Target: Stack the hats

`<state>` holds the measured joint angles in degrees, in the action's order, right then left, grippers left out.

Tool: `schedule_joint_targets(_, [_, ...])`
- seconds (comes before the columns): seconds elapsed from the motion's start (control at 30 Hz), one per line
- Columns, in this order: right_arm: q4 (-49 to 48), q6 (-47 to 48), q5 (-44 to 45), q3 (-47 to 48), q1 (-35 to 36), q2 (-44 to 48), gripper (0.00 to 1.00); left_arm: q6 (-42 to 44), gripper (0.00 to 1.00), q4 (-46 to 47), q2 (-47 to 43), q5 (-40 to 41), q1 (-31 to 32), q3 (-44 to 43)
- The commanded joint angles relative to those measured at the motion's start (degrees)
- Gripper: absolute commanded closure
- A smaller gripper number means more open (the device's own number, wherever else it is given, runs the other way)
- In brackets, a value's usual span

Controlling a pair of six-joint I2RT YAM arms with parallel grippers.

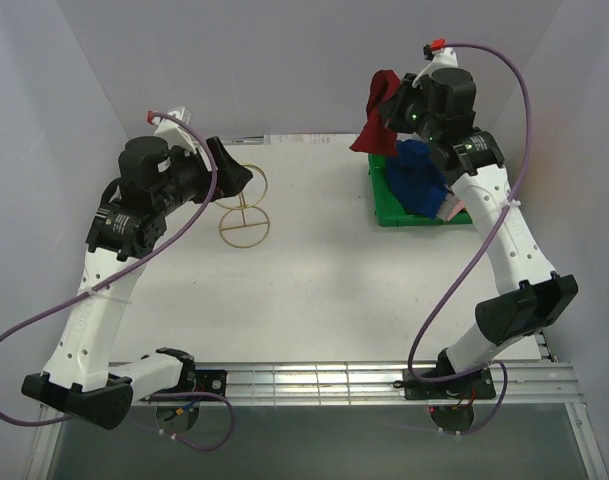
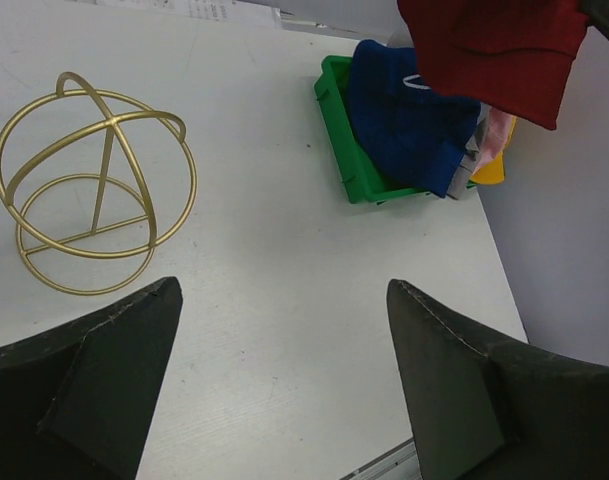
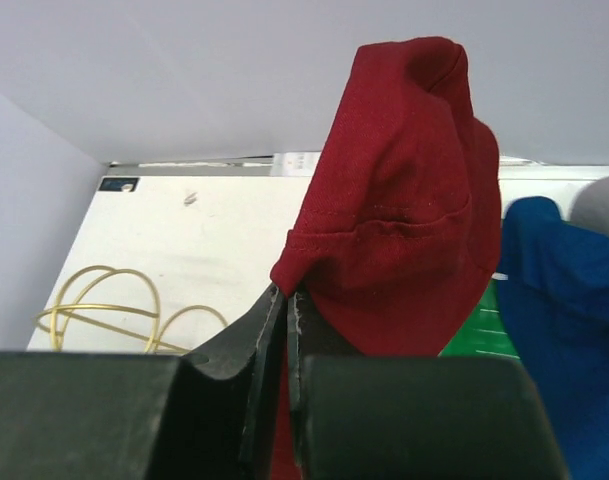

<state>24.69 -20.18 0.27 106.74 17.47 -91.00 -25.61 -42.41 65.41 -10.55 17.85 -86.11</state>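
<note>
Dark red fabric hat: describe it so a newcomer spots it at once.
Find the green plastic tray at the table's far right. Above it, the right gripper pinches the dark red fabric hat by its edge. It alone hangs in the air; the blue fabric hat and the rest lie in the tray.

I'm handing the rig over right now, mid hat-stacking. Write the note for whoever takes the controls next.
Left gripper: open, empty, over bare table beside the gold wire stand.
Right gripper: shut on the dark red hat, which hangs in the air by the green tray.
Blue hat lies on top in the tray. Edges of the grey hat, pink hat and yellow-orange hat show under it; anything else there is hidden.
Done: dark red hat is up off the pile.
Left: set it down, probably on the gold wire stand, then stack the others onto it.
</note>
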Motion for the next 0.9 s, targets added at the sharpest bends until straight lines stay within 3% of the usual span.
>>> schedule_joint_targets(0.0, [-6.57, -1.17, 3.23, 1.81, 5.36, 1.18, 0.92, -0.76, 0.07, 0.66, -0.98, 1.75, 0.00, -3.28])
schedule_joint_targets(0.4, [-17.29, -1.70, 12.29, 10.85, 20.83, -8.66, 0.92, -5.94, 0.16, 1.89, -9.41, 8.17, 0.00, -5.39])
schedule_joint_targets(0.63, [-19.23, 1.91, 15.64, 23.77, 28.75, -20.51, 0.92, -7.79, 0.17, 2.95, -13.46, 9.66, 0.00, -2.93])
schedule_joint_targets(0.87, [-26.18, 5.67, 17.30, 23.42, 33.59, -22.99, 0.92, -7.35, 0.17, 2.07, -14.52, 11.58, 0.00, -3.19])
